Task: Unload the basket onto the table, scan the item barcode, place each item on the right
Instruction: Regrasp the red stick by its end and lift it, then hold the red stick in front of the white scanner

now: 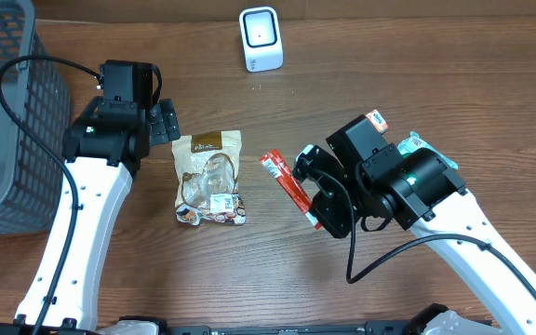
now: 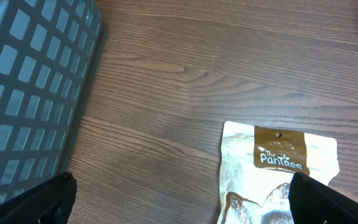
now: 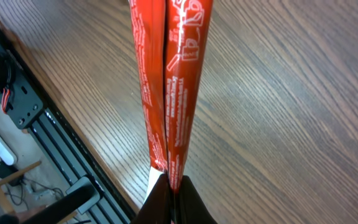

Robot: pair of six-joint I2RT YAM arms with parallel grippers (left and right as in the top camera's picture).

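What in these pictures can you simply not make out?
- Barcode on the red packet: none shows. The right wrist view gives only tiny white print, and the overhead view is too small.
- Snack bag: in the left wrist view the bottom edge cuts it off.
- Basket contents: in the overhead view the left edge crops it.
- Small orange item: in the overhead view the right arm covers most of it.

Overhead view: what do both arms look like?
The left arm and right arm have white links and black joint housings; the left pincer and right pincer are black. A black cable loops along the left arm, a second cable trails off the right arm, whose wrist shows a green light.
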